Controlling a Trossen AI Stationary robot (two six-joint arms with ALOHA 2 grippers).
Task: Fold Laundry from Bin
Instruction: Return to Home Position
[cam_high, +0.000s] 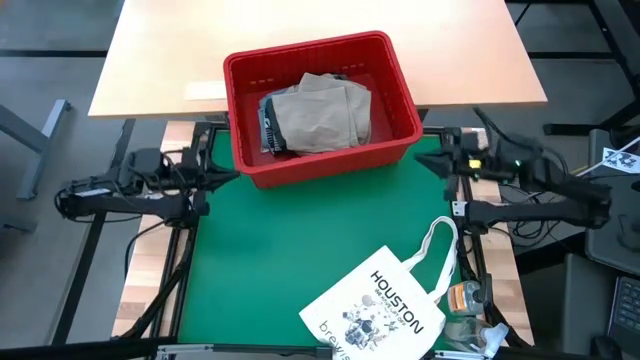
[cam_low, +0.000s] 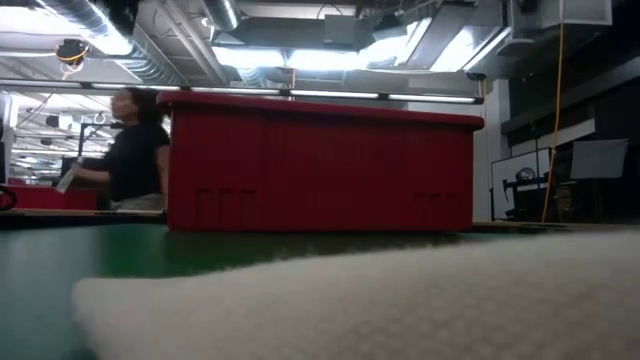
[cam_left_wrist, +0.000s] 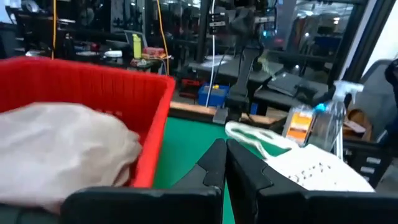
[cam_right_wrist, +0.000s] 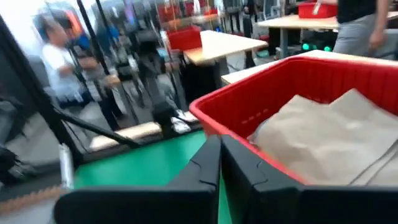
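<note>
Laundry, a soft folded khaki-tan stack over darker garments (cam_high: 318, 112) | inside slotted red plastic bin (cam_high: 330, 168), upper centre of high view | left tool (cam_left_wrist: 225, 152) clenched, empty; right tool (cam_right_wrist: 221, 149) likewise, both flanking bin | risk: homing swing may clip the rim and shove it.

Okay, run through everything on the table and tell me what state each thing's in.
Red bin: upright, holding clothes.
Khaki shorts: folded, topping the stack inside.
Dark garment: underneath, mostly hidden.
Tote bag: lying flat, outside the bin.
Left gripper: shut, empty, beside the bin.
Right gripper: shut, empty, beside the bin.
</note>
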